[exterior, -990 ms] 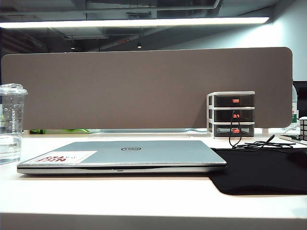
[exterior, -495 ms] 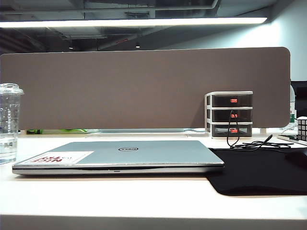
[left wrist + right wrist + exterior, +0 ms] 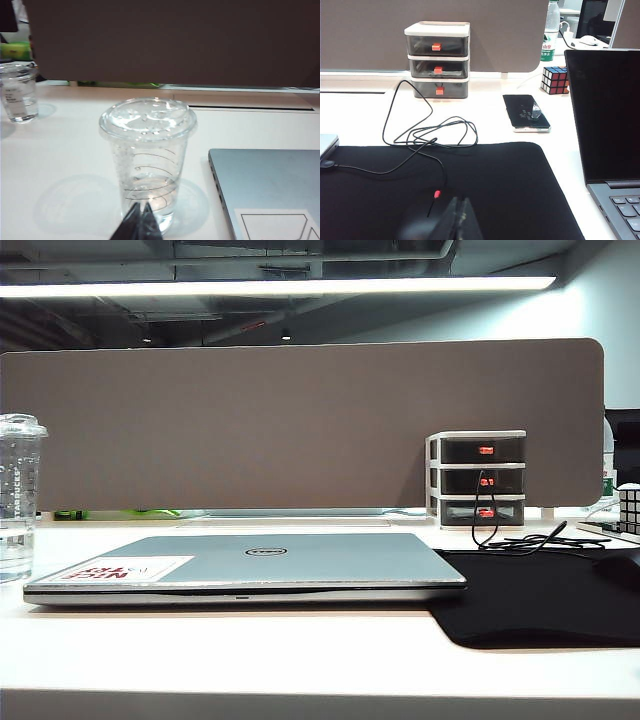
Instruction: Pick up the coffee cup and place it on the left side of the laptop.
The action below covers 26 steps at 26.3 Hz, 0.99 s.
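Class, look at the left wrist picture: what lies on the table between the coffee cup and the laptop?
Nothing: only a bare strip of white table separates the cup from the laptop. The left pincer, shut, sits just before the cup.

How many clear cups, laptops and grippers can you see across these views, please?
Clear cups: 2, the coffee cup and a farther cup.
Laptops: 2, the closed silver laptop and an open dark laptop.
Grippers: 2, left gripper shut before the coffee cup, right gripper shut over the black mat.
Total: 6.
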{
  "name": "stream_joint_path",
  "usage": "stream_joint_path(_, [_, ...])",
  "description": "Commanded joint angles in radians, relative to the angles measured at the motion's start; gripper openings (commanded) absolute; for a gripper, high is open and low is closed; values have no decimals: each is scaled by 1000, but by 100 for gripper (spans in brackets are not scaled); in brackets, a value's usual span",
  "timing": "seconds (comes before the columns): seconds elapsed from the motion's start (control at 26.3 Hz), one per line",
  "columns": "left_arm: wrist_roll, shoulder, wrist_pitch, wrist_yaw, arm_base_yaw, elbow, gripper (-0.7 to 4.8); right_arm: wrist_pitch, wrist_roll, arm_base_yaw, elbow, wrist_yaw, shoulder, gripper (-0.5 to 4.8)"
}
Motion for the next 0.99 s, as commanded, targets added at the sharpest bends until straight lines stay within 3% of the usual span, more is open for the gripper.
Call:
stream_joint_path(0.04, [5, 1, -10, -8, -47, 0, -5, 13, 0, 0, -6, 8, -2, -1])
stream_joint_path(0.23, [20, 1, -11, -68, -103, 0, -5, 14, 0, 0, -6, 7, -2, -1])
stream_joint_path(0.99, [16, 1, -47, -68, -103, 0, -5, 2, 0, 0, -6, 7, -2, -1])
